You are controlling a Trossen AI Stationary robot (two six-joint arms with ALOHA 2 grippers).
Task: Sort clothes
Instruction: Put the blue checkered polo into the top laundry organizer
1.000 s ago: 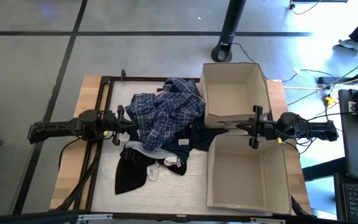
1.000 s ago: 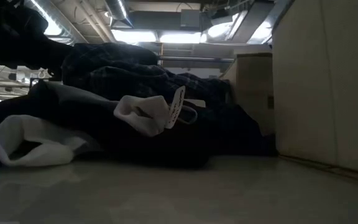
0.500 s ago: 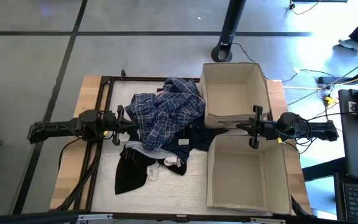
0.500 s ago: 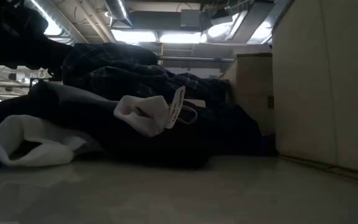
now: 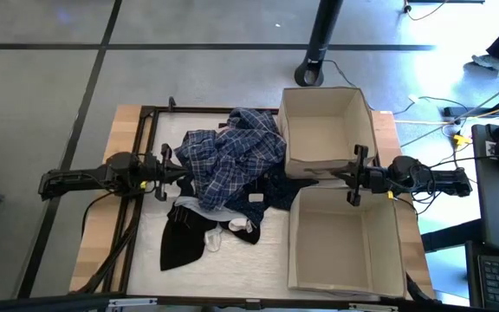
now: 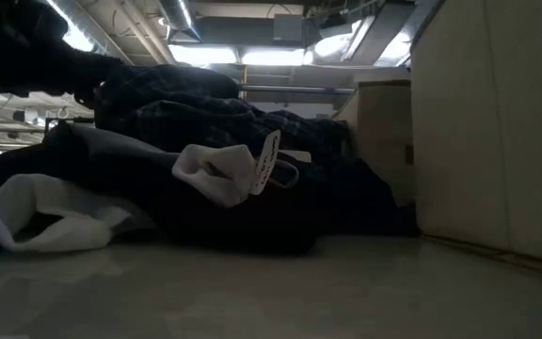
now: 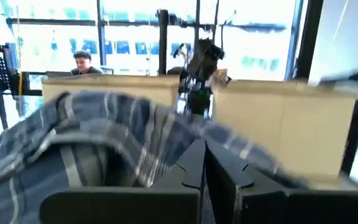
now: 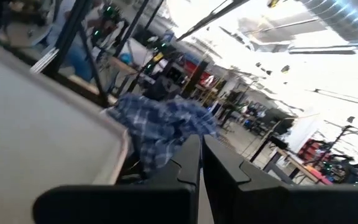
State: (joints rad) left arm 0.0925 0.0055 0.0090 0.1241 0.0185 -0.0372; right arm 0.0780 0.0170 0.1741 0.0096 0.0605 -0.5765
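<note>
The clothes lie in a heap at the table's middle. A blue-white plaid shirt (image 5: 232,156) is on top and also shows in the left wrist view (image 7: 104,124). A dark navy piece (image 5: 275,192) lies at its near right, and a black piece (image 5: 180,243) nearer. Small white socks (image 5: 239,225) (image 6: 219,174) rest on the black cloth. A bit of a pink piece shows at the plaid shirt's far left edge. My left gripper (image 5: 176,170) (image 7: 204,158) is shut at the shirt's left edge. My right gripper (image 5: 336,176) (image 8: 201,152) is shut and empty above the place where the two boxes meet. My left gripper points level from the table's left at the plaid shirt's left edge (image 7: 160,155). Whether its shut fingertips touch the cloth I cannot tell.
Two beige cardboard boxes stand on the right, one far (image 5: 286,130) and one near (image 5: 294,243), both open at the top. A bare strip of table lies along the near edge in front of the heap (image 6: 271,292). A person shows beyond the far box (image 7: 82,62).
My left gripper has shifted a little beside the plaid shirt; its dark shape in the low view's upper left has changed. The clothes and the boxes lie as before.
</note>
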